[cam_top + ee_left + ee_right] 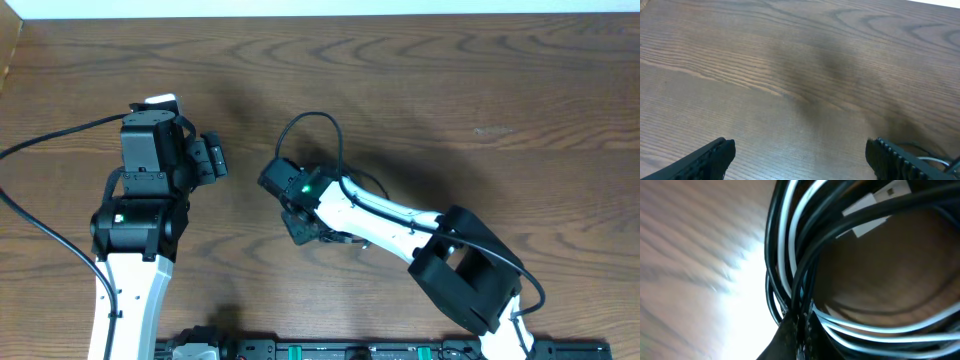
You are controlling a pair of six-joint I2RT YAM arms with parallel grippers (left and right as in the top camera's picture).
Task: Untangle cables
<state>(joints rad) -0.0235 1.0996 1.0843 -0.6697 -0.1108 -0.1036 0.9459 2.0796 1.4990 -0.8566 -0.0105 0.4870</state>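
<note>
Cables sit clamped in our right gripper; our left gripper hangs with fingers apart. Next, we judge: lift, then separate strands.

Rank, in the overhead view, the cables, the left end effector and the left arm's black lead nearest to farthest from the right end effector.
1. cables, pinched in the right end effector, at centre.
2. left end effector, open, off to its left.
3. black lead, trailing off at far left.
</note>
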